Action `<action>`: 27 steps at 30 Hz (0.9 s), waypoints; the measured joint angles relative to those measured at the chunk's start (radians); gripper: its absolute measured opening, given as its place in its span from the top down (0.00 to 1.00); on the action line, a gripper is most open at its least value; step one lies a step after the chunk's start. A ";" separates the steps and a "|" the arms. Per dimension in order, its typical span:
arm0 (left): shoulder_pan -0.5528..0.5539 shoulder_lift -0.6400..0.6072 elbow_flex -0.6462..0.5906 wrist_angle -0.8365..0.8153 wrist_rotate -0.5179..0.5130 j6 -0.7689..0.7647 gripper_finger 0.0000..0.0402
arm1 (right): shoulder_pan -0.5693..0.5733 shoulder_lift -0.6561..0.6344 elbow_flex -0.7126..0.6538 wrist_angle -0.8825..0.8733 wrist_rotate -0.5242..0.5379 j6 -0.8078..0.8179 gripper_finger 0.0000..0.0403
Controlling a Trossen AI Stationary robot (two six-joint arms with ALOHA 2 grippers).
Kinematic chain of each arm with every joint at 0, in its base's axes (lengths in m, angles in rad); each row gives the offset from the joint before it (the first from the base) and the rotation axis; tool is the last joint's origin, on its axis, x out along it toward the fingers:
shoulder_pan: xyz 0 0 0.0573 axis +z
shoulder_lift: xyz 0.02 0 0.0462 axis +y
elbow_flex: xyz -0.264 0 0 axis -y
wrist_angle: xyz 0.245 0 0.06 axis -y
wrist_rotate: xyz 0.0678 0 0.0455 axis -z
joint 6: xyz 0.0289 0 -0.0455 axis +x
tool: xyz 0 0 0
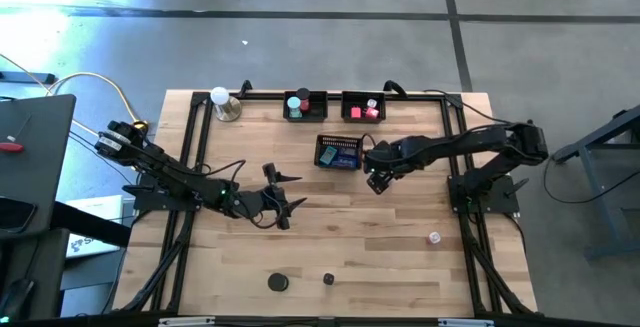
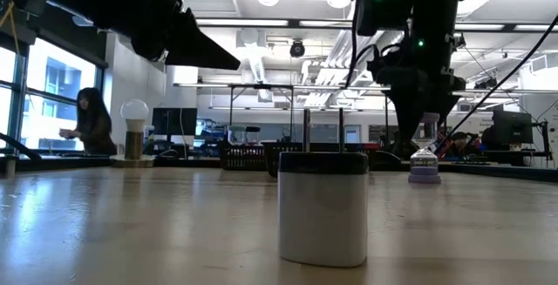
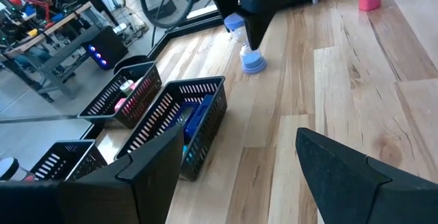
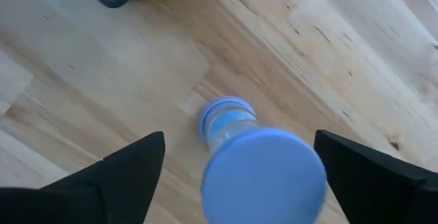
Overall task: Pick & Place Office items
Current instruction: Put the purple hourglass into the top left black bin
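A small hourglass-like piece with blue caps and a clear middle [image 4: 236,142] stands upright on its lower cap on the wooden table. My right gripper [image 4: 239,135] points down over it, open, one finger on each side of the upper cap, apart from it; the low view shows the fingers [image 2: 425,124] beside the piece's upper part. My left gripper [image 1: 290,199] waits open above the table's middle left, holding nothing. Loose on the table are a black disc [image 1: 278,282], a smaller dark piece [image 1: 328,279] and a pale pink piece [image 1: 434,237].
Three black mesh trays: two at the far edge [image 1: 305,105] [image 1: 362,105] holding teal and pink-red pieces, one nearer [image 1: 340,153] with dark blue blocks, just beside my right gripper. A white ball on a metal base [image 1: 222,102] stands at far left. A black-topped white plug [image 2: 323,206] stands near the low camera.
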 joint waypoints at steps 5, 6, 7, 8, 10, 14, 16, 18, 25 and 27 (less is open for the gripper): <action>0.000 0.000 0.000 -0.005 0.000 0.000 0.31 | -0.006 -0.002 0.000 -0.002 -0.006 -0.001 0.20; 0.000 0.000 0.000 -0.004 0.000 0.000 0.31 | -0.006 -0.002 0.000 -0.002 -0.007 0.000 0.22; 0.000 0.000 0.000 -0.005 0.000 0.000 0.31 | -0.005 -0.002 0.000 -0.004 -0.008 0.003 0.25; 0.000 0.000 0.000 -0.005 0.000 0.000 0.31 | -0.005 -0.002 0.000 -0.008 -0.008 0.005 0.27; 0.000 0.000 0.000 -0.004 0.000 0.000 0.31 | -0.005 -0.003 0.000 -0.017 -0.014 0.005 0.32; 0.000 0.000 0.000 -0.004 0.000 0.000 0.31 | -0.005 -0.003 0.000 -0.025 -0.016 -0.001 0.41; 0.000 0.000 0.000 -0.004 0.000 0.000 0.31 | -0.005 -0.003 0.000 -0.025 -0.023 -0.002 0.45; 0.000 0.000 0.000 -0.004 0.000 0.000 0.31 | -0.005 -0.003 0.000 -0.025 -0.024 -0.003 0.49; 0.000 0.000 0.000 -0.004 0.000 0.000 0.31 | -0.005 -0.003 0.000 -0.023 -0.025 -0.040 0.55; 0.000 0.000 0.000 -0.004 0.000 0.000 0.31 | -0.005 -0.003 0.000 -0.023 -0.024 -0.044 0.55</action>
